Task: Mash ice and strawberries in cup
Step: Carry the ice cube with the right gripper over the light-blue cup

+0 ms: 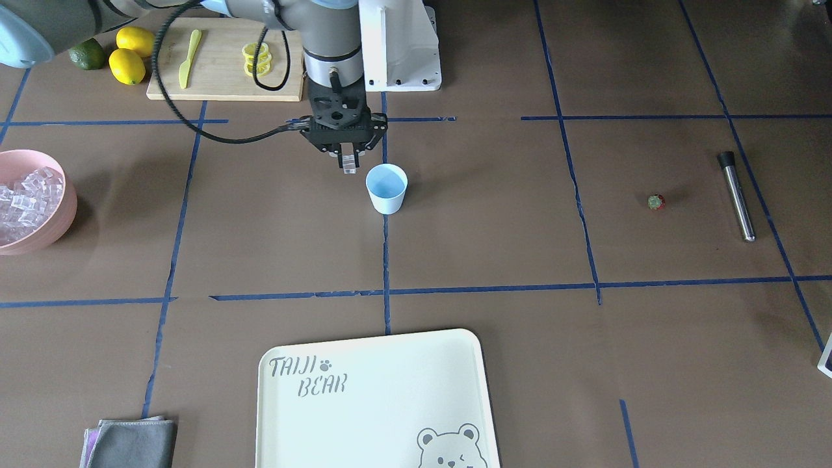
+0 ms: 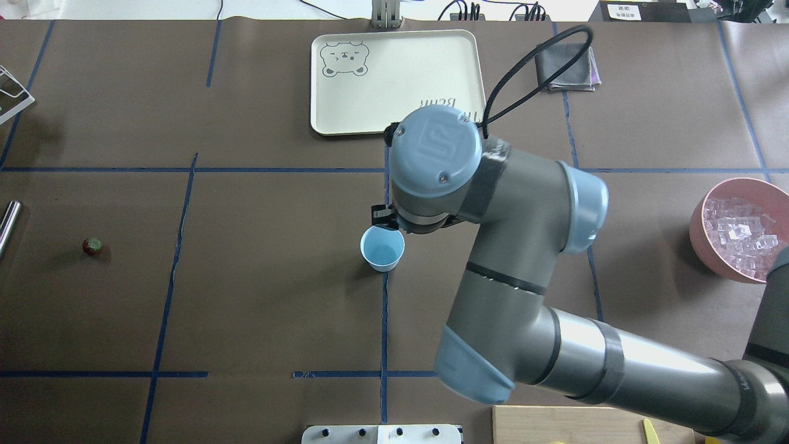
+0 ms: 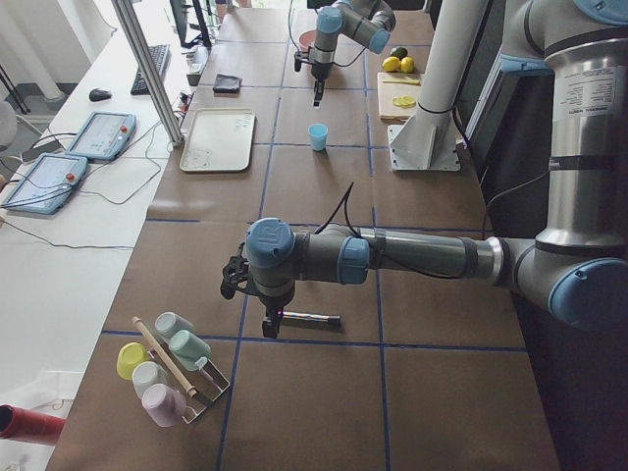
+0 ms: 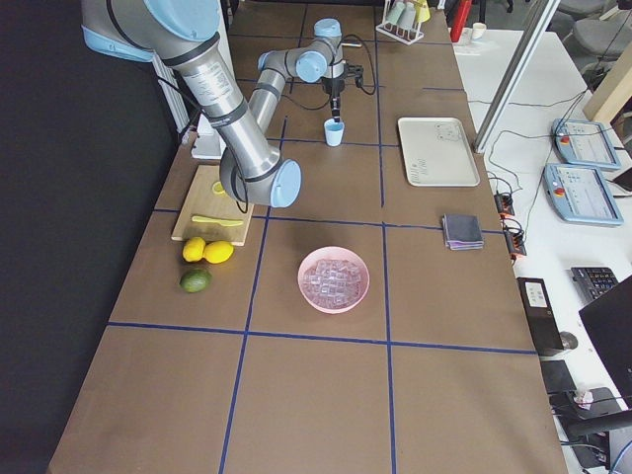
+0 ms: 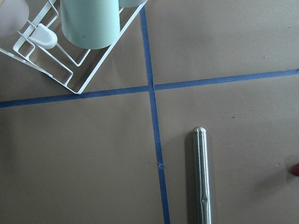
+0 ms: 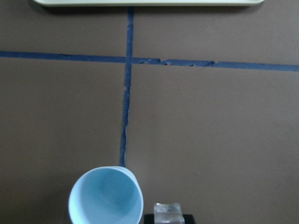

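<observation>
Overhead exterior view takes in the brown paper-covered desk [image 2: 259, 296], marked off by blue tape lines. The grey right arm [image 2: 524, 296] reaches across it to the middle. The left arm [image 3: 412, 257] is out of this view, held well above the desk, and whether the left gripper [image 3: 268, 324] is open or closed cannot be told.

A round pink bowl [image 1: 65, 218] heaped with clear ice cubes [image 1: 26, 201] sits at the right arm's end of the desk. Well apart from it, at the centre, the small light blue plastic cup [image 1: 387, 190] stands upright on a tape line, and its inside looks bare.

Near the left arm's end lies a slim steel rod with a black end [image 1: 736, 196], probably the masher. The small red strawberry with a green cap [image 1: 656, 202] rests on the desk near that rod.

Smallest is the single clear ice cube [image 6: 167, 212], pinched between the fingers of the right gripper [image 1: 349, 162], held above the desk just beside the cup's rim, not over its mouth.

By this showing the task is barely begun: nothing is in the cup yet. Ice, the berry and all the mashing are left to do.
</observation>
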Controlling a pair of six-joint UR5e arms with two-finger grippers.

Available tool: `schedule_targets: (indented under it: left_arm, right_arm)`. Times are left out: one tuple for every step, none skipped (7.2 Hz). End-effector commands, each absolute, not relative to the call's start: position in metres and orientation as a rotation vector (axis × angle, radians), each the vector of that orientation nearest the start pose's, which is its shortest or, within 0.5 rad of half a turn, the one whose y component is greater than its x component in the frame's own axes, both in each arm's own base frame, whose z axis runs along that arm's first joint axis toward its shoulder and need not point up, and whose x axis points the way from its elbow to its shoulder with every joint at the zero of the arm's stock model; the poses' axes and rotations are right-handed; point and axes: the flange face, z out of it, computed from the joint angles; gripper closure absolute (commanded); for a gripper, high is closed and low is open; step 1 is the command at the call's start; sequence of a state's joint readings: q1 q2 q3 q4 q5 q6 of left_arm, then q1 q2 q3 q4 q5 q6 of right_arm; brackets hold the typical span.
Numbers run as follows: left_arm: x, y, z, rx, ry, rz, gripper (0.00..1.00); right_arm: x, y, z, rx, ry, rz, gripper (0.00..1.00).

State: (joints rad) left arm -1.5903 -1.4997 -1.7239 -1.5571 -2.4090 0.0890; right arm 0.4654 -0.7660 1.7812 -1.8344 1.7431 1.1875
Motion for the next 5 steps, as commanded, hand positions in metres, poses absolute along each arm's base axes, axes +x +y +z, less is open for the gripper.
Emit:
schedule_targets:
  left_arm:
    - [-0.0678, -0.4611, 0.6142, 0.108, 0.833, 0.095, 0.0]
    - [-0.0685, -0.461, 0.6149, 0.108, 0.833, 0.093, 0.0]
    - [-0.0685, -0.4603, 0.6156, 0.106, 0.833, 0.092, 0.0]
    - [-0.0677, -0.4584, 0.6169, 0.103, 0.835, 0.092, 0.0]
    - [-0.0677, -0.4585, 0.6155, 0.105, 0.833, 0.093, 0.0]
  right_arm:
    - [-0.5903, -0.4028, 0.1245, 0.166, -0.738, 0.006, 1.0]
    - [-0.5909, -0.4029, 0.1251, 0.164, -0.737, 0.005, 1.0]
    - [-0.5922, -0.401, 0.1253, 0.161, -0.736, 0.003, 1.0]
    - [-0.5922, -0.4006, 0.1234, 0.158, -0.739, 0.002, 0.99]
    - [-0.5906, -0.3995, 0.1213, 0.155, -0.745, 0.006, 0.97]
